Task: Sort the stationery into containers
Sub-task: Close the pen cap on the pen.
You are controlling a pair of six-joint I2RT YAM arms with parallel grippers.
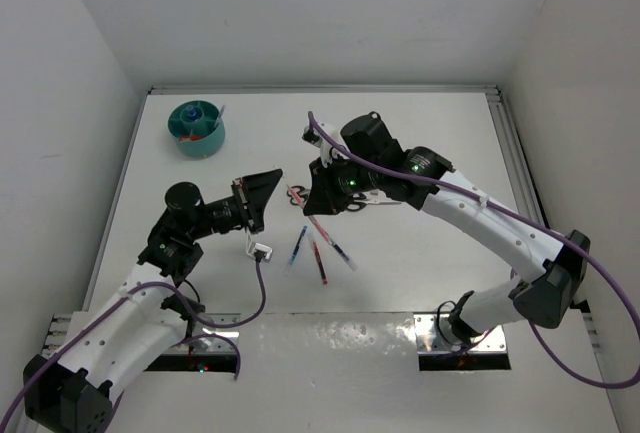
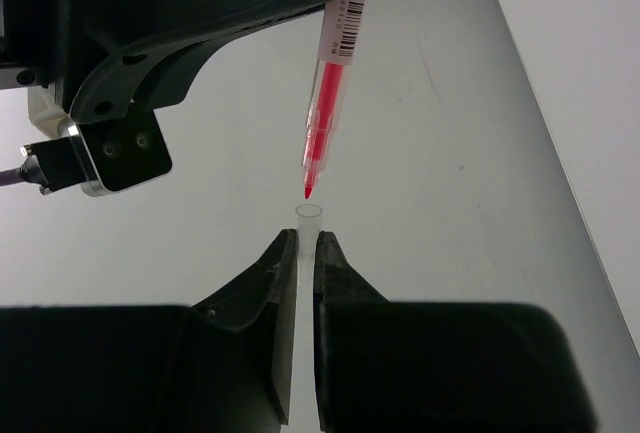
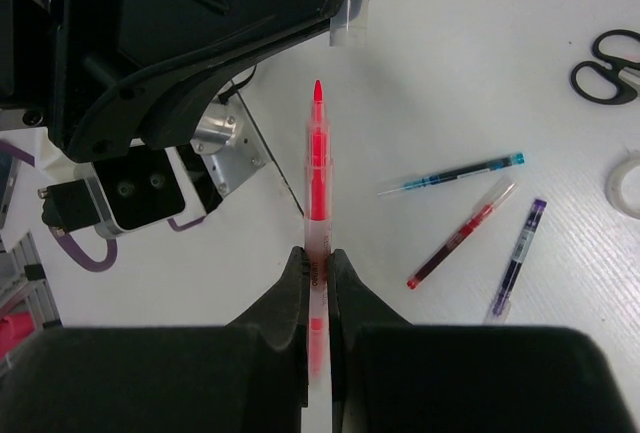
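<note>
Left arm: white shells, black joints, black wrist block. Right arm: same build, with green lights on the black wrist housing.

Purple cable runs along each arm in loose loops.

Shiny metal base plates under both arms.

Left gripper: matte black wedge fingers, tapering to narrow flat tips. Right gripper: alike.

Gripper bodies are black and angular. Each has a black rounded plate at the side with two dark screws. Silver bracket beside it.
</note>
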